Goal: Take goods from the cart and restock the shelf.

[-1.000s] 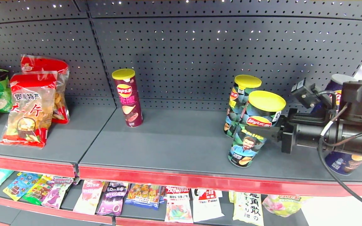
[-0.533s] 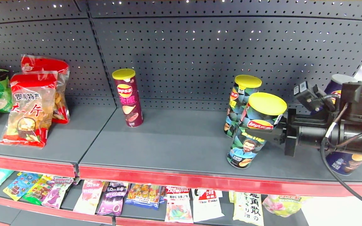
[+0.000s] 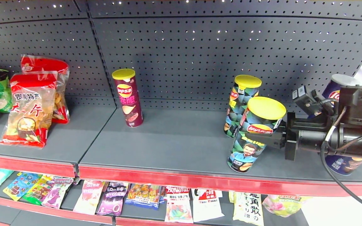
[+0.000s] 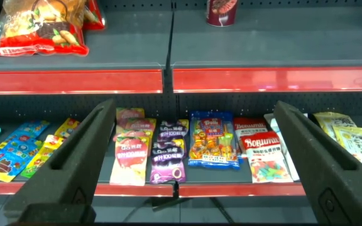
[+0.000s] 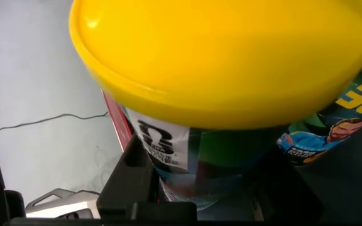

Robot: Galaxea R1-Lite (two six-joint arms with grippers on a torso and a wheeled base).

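My right gripper (image 3: 257,137) is shut on a green-and-blue chip can (image 3: 249,147) with a yellow lid (image 3: 267,107). The can tilts over the right part of the grey upper shelf (image 3: 174,144), its base near the front edge; I cannot tell whether it touches the board. A matching can (image 3: 241,99) stands just behind it. In the right wrist view the yellow lid (image 5: 225,56) sits above the can body (image 5: 215,157), held in the right gripper (image 5: 209,194). My left gripper (image 4: 187,169) is open in front of the lower shelf.
A purple chip can (image 3: 128,98) stands mid-shelf by the pegboard back. Red snack bags (image 3: 30,106) lean at the left. A dark blue can (image 3: 341,162) stands behind my right arm. Several flat snack packets (image 4: 213,139) lie on the lower shelf. A red lip (image 3: 174,179) edges the shelf front.
My right gripper has lowered the held chip can a little toward the shelf board. Everything else on the shelf has stayed put.
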